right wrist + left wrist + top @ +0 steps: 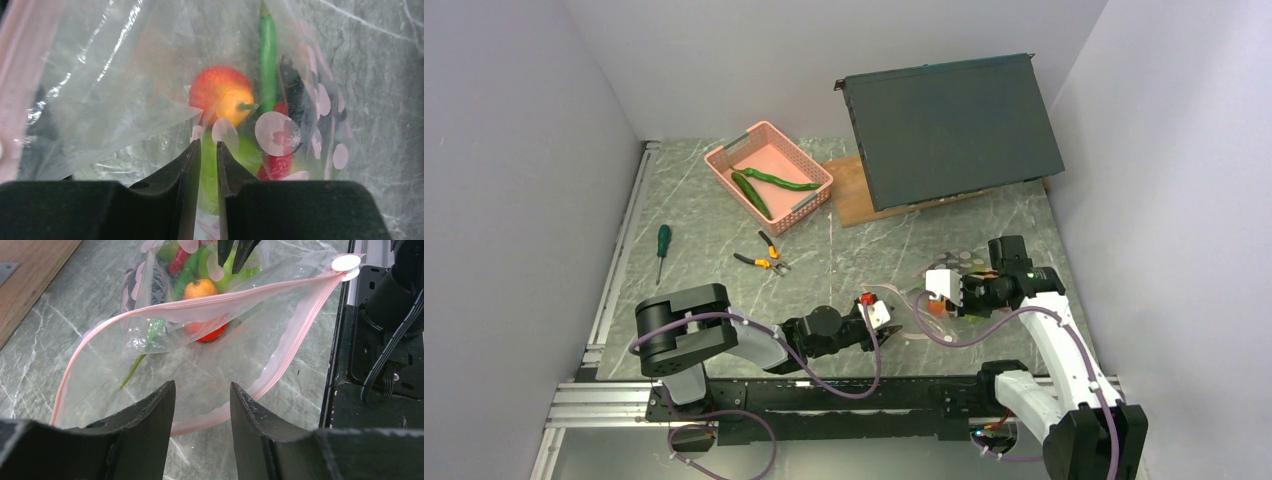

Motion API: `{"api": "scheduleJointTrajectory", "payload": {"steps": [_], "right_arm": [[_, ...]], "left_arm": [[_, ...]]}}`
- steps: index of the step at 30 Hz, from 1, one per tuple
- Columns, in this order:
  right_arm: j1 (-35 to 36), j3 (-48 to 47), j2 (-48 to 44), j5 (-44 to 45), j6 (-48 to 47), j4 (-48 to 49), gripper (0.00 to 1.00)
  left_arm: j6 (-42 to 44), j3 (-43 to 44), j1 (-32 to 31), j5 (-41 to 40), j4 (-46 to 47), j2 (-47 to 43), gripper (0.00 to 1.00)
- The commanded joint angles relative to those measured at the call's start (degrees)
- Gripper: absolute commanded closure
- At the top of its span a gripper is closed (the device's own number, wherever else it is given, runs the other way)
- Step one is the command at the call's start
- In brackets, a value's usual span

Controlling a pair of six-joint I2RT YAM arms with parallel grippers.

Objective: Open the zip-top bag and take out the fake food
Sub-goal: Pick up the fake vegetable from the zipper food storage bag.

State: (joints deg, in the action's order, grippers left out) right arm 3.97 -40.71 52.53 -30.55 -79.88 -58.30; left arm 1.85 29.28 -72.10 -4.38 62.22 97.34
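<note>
Mouth of clear crinkly zip-top bag [225,365] faces left jaws; small plastic fruits [220,95] sit deep, by right jaws.
Bag lies lengthwise between both arms on grey marbled tabletop [40,340]; left jaws spread, empty; right jaws narrowed to a slit over its spotted film, grip unclear.

My left arm [754,345] lies low and reaches right from its base. The left gripper [202,402] has its jaws standing apart, with a plain gap between them. My right arm [1064,345] rises from its base, bends and reaches left, so the right gripper [205,150] faces the left one, a little ahead of it. Its jaws are nearly together, with only a thin slit between; I cannot tell whether they pinch anything.
</note>
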Motion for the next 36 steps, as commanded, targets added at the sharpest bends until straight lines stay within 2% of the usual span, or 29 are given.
{"api": "scheduleJointTrajectory", "payload": {"steps": [1,7,15,24,30,36], "right_arm": [[0.24,1.42,0.92,3.71,-3.1,4.35,0.81],[0.24,3.28,2.24,2.56,-9.29,6.4,0.8],[1.14,6.47,3.17,0.52,-11.76,11.47,0.75],[5.19,10.47,4.74,-1.34,-15.12,12.41,0.58],[11.11,10.96,2.65,-4.93,-13.22,10.83,0.51],[11.22,8.19,-1.9,-9.56,-10.23,5.82,0.5]], "left_arm": [[-0.75,0.58,-0.33,-0.02,1.49,-0.8,0.51],[-0.25,1.15,-0.41,-0.33,0.2,-0.22,0.52],[-0.17,2.51,-0.41,-0.03,-0.59,1.19,0.51],[-0.74,2.27,-0.5,-0.19,0.91,2.72,0.51],[-1.43,-0.27,-0.5,-0.97,4.87,1.13,0.45],[-4.31,-2.83,-0.5,-0.96,7.03,-0.67,0.37]]}}
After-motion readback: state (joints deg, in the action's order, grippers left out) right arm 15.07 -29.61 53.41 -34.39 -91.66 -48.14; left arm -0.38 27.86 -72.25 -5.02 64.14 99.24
